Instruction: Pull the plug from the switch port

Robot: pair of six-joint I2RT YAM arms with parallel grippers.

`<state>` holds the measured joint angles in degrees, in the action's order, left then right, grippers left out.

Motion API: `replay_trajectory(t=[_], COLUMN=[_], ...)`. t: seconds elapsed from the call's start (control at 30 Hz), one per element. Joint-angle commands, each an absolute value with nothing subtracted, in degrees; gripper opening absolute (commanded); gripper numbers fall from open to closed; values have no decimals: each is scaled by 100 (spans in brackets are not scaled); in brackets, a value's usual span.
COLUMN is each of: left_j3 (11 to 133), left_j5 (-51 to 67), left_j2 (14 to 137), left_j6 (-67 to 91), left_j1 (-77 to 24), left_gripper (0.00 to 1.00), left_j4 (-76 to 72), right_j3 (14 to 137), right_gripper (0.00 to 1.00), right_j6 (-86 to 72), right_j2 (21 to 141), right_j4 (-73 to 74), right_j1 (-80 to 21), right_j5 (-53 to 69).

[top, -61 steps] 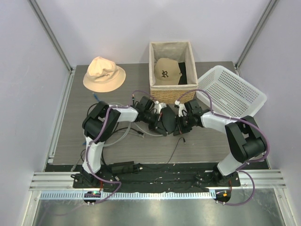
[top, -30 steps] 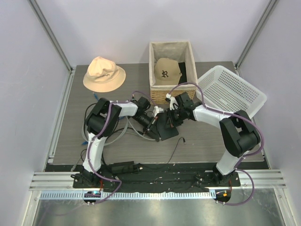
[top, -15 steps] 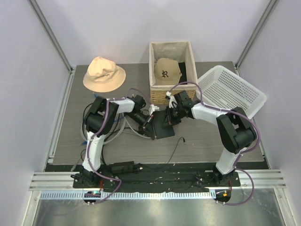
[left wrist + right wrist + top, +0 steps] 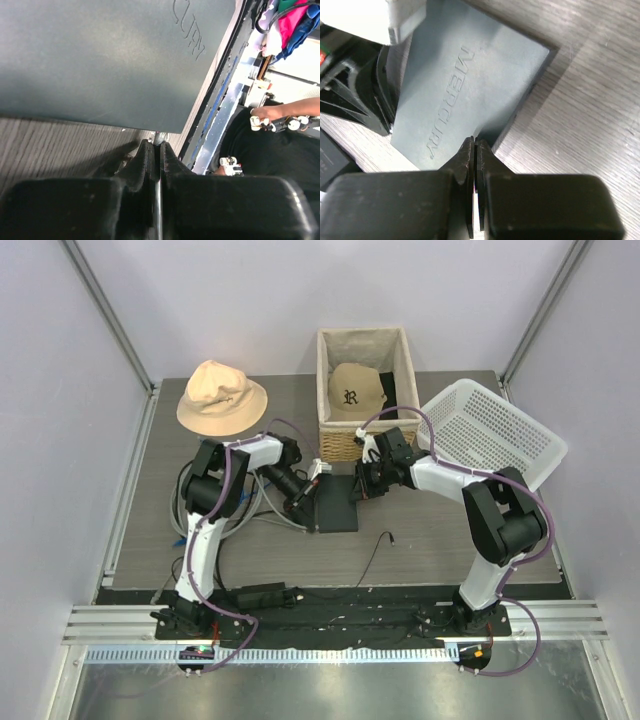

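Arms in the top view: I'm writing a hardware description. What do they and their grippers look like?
The left arm and right arm have white links, black joints and looping purple cables. The left gripper and right gripper are black, blocky, two-fingered.

The switch (image 4: 338,512) is a flat, thin, dark-grey rectangular box. It lies flat near the centre of the top view. Its upper face carries the embossed word MERCURY.
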<state>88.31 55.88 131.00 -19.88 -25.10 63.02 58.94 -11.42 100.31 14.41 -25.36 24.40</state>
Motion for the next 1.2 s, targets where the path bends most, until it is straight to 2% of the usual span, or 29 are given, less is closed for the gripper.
replay_trajectory(t=[0.0,0.1,0.2,0.33,0.57,0.7,0.93,1.03,1.13,1.17], left_j3=[8457,8263,8122,7779,7112,7023,6715,6680,6680,6697], left_j5=[5001,5053,5194,5098,4650,4518,4377,4692,5403,5832], left_j2=[12947,12806,12832,12762,12463,12480,12392,12515,12586,12603], left_j6=[-1663,-1232,-662,280,870,1098,1494,1564,1494,1407], left_j1=[-2443,-2417,-2399,-2399,-2426,-2496,-2557,-2584,-2584,-2567], left_gripper=[26,47,54,54,51,43,45,40,43,46], left_j4=[5707,5241,4670,3667,2498,2233,1319,1126,1090,1168], right_j3=[5888,5854,5740,5757,5748,5713,5695,5704,5748,5774], right_gripper=[1,1,1,1,1,1,1,1,1,1], right_j6=[-756,-730,-677,-659,-677,-624,-668,-685,-677,-677], right_j2=[9897,9765,9800,9931,10063,10169,10406,10467,10520,10547], right_j4=[1951,1969,2065,2101,2101,2083,2057,2074,2074,2083], right_j1=[-2557,-2662,-2716,-2716,-2795,-2865,-2874,-2865,-2874,-2874], right_j5=[2248,2276,2259,2215,2250,2241,2338,2347,2355,2355])
